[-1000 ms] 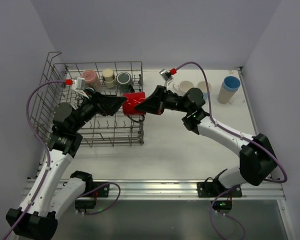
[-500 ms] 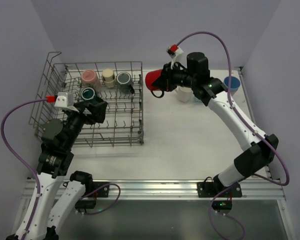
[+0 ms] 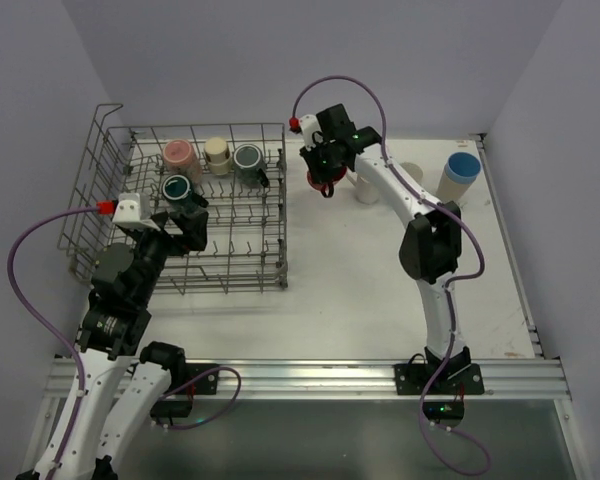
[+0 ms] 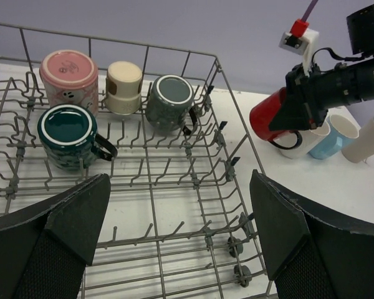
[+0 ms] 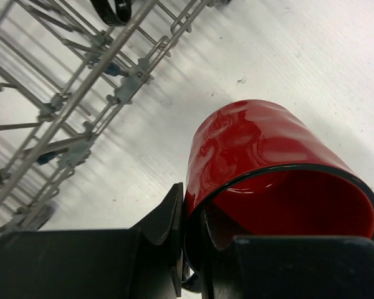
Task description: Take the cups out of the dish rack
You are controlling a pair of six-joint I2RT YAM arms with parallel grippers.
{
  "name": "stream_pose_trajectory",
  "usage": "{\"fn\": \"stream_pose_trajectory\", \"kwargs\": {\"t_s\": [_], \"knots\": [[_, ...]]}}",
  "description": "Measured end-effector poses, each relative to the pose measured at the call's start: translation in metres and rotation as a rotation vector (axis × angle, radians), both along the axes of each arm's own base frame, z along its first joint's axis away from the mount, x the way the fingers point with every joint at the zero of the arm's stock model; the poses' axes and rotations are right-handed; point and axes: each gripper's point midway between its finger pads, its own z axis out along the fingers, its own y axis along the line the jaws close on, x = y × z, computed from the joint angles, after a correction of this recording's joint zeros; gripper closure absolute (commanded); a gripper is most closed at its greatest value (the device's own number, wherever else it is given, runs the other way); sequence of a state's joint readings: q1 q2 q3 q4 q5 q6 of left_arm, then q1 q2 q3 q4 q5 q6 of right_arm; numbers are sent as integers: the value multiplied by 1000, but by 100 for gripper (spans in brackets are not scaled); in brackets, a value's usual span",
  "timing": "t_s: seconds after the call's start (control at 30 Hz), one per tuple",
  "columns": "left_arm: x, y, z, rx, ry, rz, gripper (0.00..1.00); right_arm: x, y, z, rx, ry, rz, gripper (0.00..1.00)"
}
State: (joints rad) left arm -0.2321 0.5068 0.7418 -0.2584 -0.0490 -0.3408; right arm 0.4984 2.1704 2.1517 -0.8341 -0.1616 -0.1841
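Right end effector point(image 5: 192, 227) grips red mug point(image 5: 262, 149) over counter point(image 3: 380, 280); left end effector point(image 4: 179, 187) wide open, empty. Four cups point(image 3: 176, 186) left in rack point(image 3: 210, 127).

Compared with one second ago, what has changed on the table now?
The right gripper, shut on the red mug, carried it away from the right edge of the dish rack, farther back and right. The open left gripper drew back over the rack. The rack's four cups stayed.

Glossy red mug point(image 5: 255, 149) (mirror-like glaze), metal wire dish rack point(image 4: 174, 187), matt table point(image 3: 380, 280).
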Motion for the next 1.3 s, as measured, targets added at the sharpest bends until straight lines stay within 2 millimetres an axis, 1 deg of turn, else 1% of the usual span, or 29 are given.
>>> {"fn": "stream_pose_trajectory", "kwargs": {"t_s": [0.07, 0.13, 0.43, 0.57, 0.67, 0.77, 0.8, 0.83, 0.97, 1.03, 1.13, 1.2, 1.27, 1.3], "knots": [[0, 2, -1, 6, 2, 8, 0, 7, 1, -16, -31, 7, 16, 100], [0, 3, -2, 11, 4, 14, 0, 8, 1, -29, -54, 22, 32, 100], [2, 9, -4, 17, 14, 52, 0, 7, 5, -66, -102, 67, 66, 100], [2, 12, -4, 18, 14, 66, 0, 3, 7, -83, -113, 87, 74, 100], [3, 13, -5, 19, 16, 74, 0, 0, 8, -91, -119, 98, 77, 99], [4, 14, -5, 19, 18, 80, 0, 1, 9, -94, -117, 95, 76, 89], [4, 14, -6, 20, 20, 82, 0, 1, 9, -95, -117, 94, 72, 79], [4, 14, -6, 20, 21, 82, 0, 2, 9, -95, -115, 93, 68, 77], [6, 15, -8, 22, 27, 87, 0, 12, 10, -94, -110, 52, 49, 70], [6, 16, -8, 23, 30, 91, 0, 13, 11, -95, -105, 43, 47, 69], [8, 18, -9, 24, 35, 102, 0, 12, 10, -97, -103, 42, 43, 63], [9, 20, -10, 25, 37, 112, 0, 11, 10, -96, -99, 40, 35, 52], [11, 22, -12, 27, 44, 128, 0, 10, 9, -89, -89, 31, 23, 42], [12, 23, -14, 29, 51, 134, 0, 9, 8, -83, -83, 23, 16, 35]]}}
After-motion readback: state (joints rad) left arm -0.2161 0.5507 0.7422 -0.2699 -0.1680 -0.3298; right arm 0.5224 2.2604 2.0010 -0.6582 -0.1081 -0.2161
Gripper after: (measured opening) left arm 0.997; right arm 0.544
